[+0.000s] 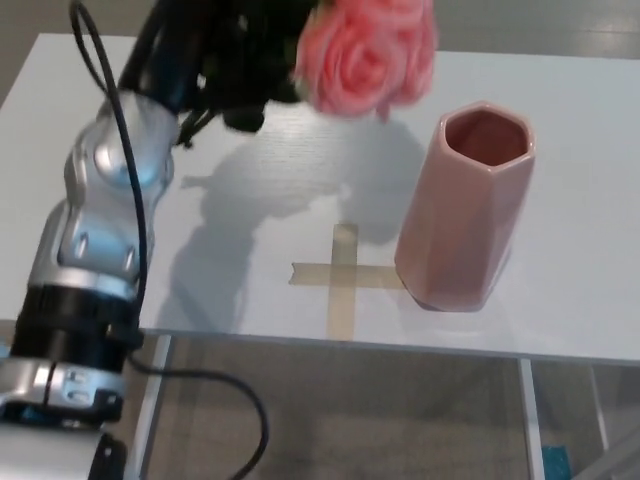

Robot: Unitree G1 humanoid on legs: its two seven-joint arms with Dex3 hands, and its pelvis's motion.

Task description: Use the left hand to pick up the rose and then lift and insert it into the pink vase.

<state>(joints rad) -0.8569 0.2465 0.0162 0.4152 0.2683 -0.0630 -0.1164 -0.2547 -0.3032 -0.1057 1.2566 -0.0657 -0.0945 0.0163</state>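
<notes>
The left hand [215, 55] is clenched around the stems of the rose bunch [368, 52], held aloft left of the pink vase [465, 205]. Best to turn the stems downward, centre them over the vase mouth, then lower slowly.

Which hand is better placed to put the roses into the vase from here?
Left. The left hand holds the roses in the air, just left of the pink vase's open mouth. The right hand is not in view.
</notes>
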